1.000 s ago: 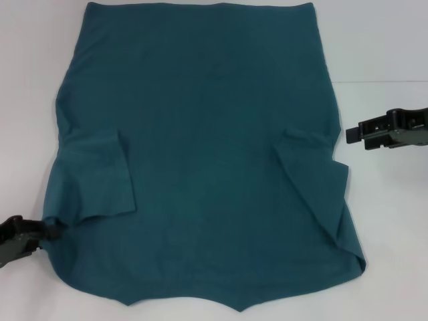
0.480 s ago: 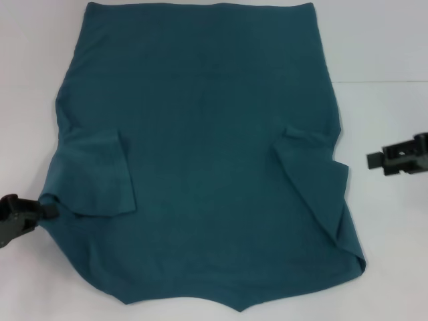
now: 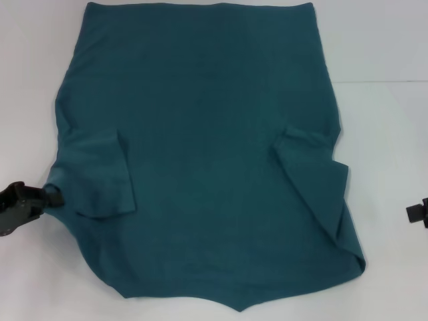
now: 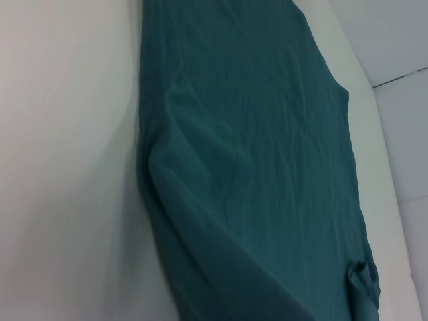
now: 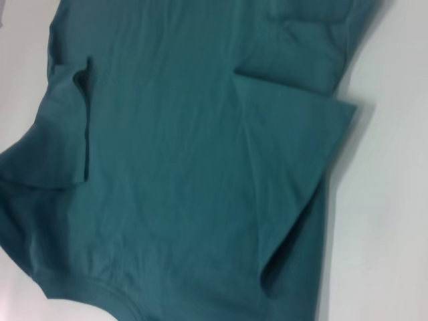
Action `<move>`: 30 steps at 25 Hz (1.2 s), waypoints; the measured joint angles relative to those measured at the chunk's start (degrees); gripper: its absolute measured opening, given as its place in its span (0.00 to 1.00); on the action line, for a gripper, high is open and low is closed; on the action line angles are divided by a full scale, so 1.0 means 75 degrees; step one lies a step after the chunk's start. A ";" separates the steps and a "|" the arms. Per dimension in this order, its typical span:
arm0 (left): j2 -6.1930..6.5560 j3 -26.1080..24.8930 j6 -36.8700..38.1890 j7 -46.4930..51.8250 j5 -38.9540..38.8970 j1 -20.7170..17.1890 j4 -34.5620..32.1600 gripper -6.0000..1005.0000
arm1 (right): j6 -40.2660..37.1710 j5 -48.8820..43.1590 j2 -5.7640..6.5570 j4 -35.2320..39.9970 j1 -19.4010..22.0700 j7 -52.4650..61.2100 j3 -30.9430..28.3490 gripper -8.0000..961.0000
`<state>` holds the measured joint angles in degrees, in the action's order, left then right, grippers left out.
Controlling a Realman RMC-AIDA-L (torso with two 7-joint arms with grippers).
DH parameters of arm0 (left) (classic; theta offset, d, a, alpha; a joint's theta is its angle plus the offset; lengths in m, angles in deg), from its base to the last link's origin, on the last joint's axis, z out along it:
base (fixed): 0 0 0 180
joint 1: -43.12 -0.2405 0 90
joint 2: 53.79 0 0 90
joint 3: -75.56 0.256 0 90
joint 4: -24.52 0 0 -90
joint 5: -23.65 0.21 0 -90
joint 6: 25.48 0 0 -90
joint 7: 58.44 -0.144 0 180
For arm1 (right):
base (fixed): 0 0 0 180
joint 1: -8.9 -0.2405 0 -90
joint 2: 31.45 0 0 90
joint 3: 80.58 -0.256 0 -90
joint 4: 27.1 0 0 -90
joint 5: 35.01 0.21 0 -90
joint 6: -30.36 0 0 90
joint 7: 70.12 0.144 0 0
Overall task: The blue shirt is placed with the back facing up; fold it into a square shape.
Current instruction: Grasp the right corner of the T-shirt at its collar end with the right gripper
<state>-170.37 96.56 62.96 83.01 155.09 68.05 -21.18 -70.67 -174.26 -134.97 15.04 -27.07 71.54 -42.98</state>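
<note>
Since the blue shirt point(image 3: 200, 154) is soft, light cloth that will drape and drag rather than hold any shape, I am treating it as something to lift by its edges and lay over, never to push. It is lying flat on the white table point(image 3: 381, 40), back up, filling most of the head view from the top edge down to the bottom, with both sleeves folded inward onto the body. I am reading the left gripper point(image 3: 52, 195) at the lower left of the head view as pinched onto the cloth at the shirt's left edge, right where the folded sleeve point(image 3: 97, 180) meets the side (the fabric is bunching into a small tuck there). The right gripper point(image 3: 418, 212) is showing only as a dark sliver at the right border, well apart from the shirt, and I cannot tell how its fingers are set. Good holds, I judge, are the side edge and the hem corners, where a pinch catches doubled cloth. The right wrist view is giving me the folded sleeve's point(image 5: 294, 154) raised, shadowed edge and the ribbed neckline, which the head view flattens; the left wrist view is showing long wrinkles along the body.
</note>
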 joint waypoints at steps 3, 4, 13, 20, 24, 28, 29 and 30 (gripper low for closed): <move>0.0004 0.0012 -0.0051 -0.0020 0.0000 0.0039 0.0099 0.05 | 0.0102 -0.0107 -0.0167 -0.0043 0.0025 -0.0096 0.0021 0.61; 0.0005 0.0014 -0.0059 -0.0031 0.0001 0.0044 0.0131 0.05 | 0.0160 -0.0188 -0.0231 -0.0043 0.0023 -0.0117 0.0024 0.61; 0.0006 0.0013 -0.0068 -0.0050 0.0011 0.0043 0.0174 0.05 | 0.0651 -0.0760 -0.0849 -0.0102 -0.0189 -0.0225 0.0347 0.61; 0.0006 0.0013 -0.0065 -0.0057 0.0010 0.0029 0.0178 0.05 | 0.0903 -0.0795 -0.0990 -0.0355 -0.0284 -0.0170 0.0580 0.61; 0.0006 0.0013 -0.0062 -0.0059 0.0009 0.0027 0.0177 0.05 | 0.0969 -0.0798 -0.0998 -0.0348 -0.0299 -0.0144 0.0577 0.60; 0.0000 0.0013 -0.0061 -0.0055 0.0007 0.0006 0.0176 0.05 | 0.1113 -0.0802 -0.1042 -0.0355 -0.0316 -0.0250 0.0629 0.60; -0.0001 0.0013 -0.0061 -0.0050 0.0007 0.0004 0.0176 0.05 | 0.1165 -0.0803 -0.1057 -0.0357 -0.0317 -0.0295 0.0673 0.60; -0.0002 0.0011 -0.0061 -0.0044 0.0006 0.0004 0.0176 0.05 | 0.1210 -0.0804 -0.1076 -0.0358 -0.0317 -0.0329 0.0736 0.60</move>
<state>-170.39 96.64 62.50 82.68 155.14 68.08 -19.86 -61.60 -180.29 -143.04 12.35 -29.45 69.07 -37.46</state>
